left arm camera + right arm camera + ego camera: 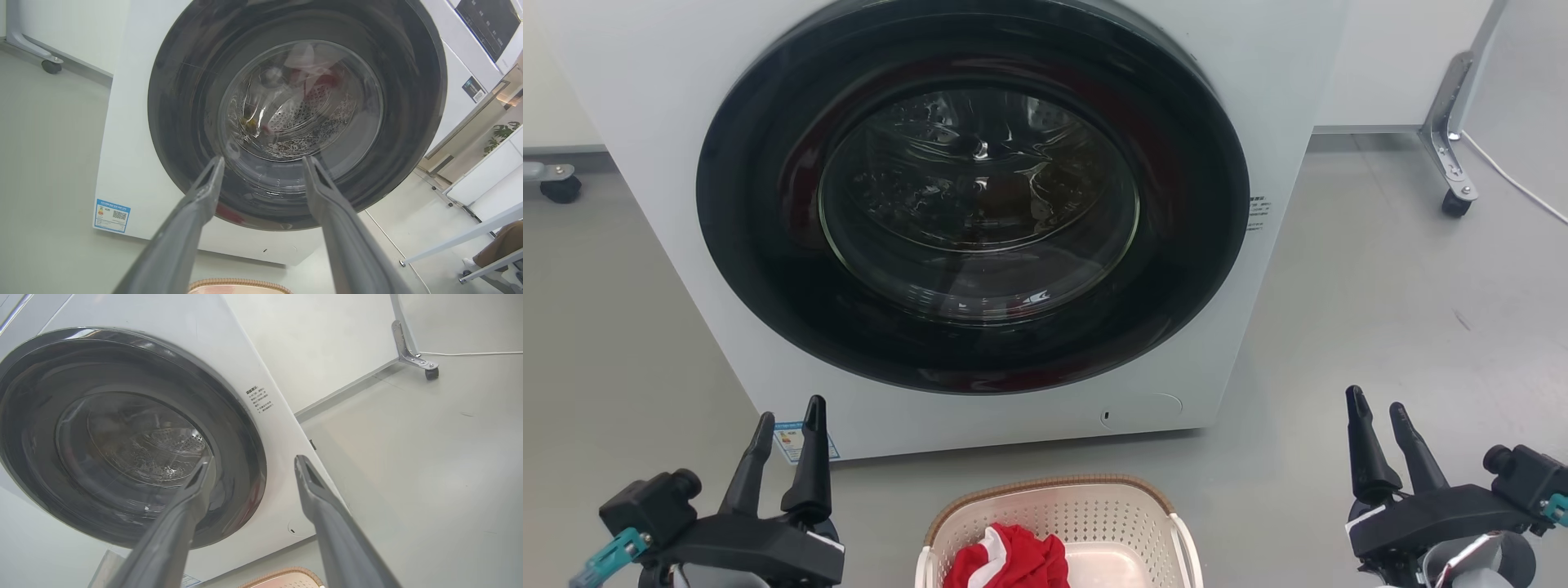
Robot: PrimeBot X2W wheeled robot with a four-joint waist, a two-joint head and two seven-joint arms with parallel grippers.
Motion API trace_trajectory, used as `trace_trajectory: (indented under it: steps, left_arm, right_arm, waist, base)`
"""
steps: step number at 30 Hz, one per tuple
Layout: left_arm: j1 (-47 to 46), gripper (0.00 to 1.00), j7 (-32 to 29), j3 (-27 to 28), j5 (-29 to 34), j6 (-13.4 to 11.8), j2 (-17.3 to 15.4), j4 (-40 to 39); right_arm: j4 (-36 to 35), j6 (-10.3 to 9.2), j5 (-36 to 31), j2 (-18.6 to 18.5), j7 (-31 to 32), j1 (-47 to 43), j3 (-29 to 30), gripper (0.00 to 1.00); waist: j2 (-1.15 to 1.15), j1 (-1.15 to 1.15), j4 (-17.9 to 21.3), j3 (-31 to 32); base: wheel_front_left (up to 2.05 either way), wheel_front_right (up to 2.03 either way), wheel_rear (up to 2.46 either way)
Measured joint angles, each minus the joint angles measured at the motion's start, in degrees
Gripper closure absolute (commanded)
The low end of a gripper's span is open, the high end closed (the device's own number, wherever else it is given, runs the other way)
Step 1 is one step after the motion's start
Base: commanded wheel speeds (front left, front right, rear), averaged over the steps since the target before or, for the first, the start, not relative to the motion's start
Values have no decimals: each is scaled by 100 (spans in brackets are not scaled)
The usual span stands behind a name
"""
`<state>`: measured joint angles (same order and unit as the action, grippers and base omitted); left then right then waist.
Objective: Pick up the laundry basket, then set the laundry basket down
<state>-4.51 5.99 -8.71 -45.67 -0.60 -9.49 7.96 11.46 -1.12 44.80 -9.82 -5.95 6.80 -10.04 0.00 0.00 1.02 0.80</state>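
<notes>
The laundry basket (1094, 510), cream-white and perforated with a brown woven-look rim, sits on the floor at the bottom centre of the head view, cut off by the frame edge. A red and white garment (1011, 559) lies inside it. Its brown rim (239, 283) peeks in at the bottom of the left wrist view, and its rim (282, 577) also shows low in the right wrist view. My left gripper (791, 416) is open to the basket's left, apart from it. My right gripper (1376, 406) is open to its right, also apart. Both are empty.
A white front-loading washing machine (686, 98) with a closed dark round door (972, 196) stands just beyond the basket. Grey floor (1405, 310) spreads on both sides. A metal frame leg on a caster (1454, 196) stands far right, with a white cable (1515, 184) beside it.
</notes>
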Motion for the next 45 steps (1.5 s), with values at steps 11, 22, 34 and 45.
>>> trace_trajectory:
  steps: [11, 22, 34, 45]
  left_arm:
    - [32, 0, 227, -165, 739, -164, -21, -76]
    - [149, 0, 448, -288, 1405, -341, -19, -86]
    - [149, 0, 631, -365, 2116, -497, -45, -109]
    - [148, 0, 644, -413, 2528, -603, -111, -142]
  right_arm:
    - [-59, -148, -910, -83, -230, 31, -278, 0]
    - [-113, -300, -1675, -134, -433, 63, -476, 0]
    - [-138, -457, -2457, -191, -682, 62, -673, 0]
    - [-109, -578, -2984, -205, -834, 59, -790, 0]
  waist:
    - [0, 0, 11, 9]
    - [0, 0, 35, 30]
    - [0, 0, 38, 65]
    - [0, 0, 50, 102]
  base:
    - [0, 0, 0]
    - [0, 0, 0]
    - [0, 0, 0]
    - [0, 0, 0]
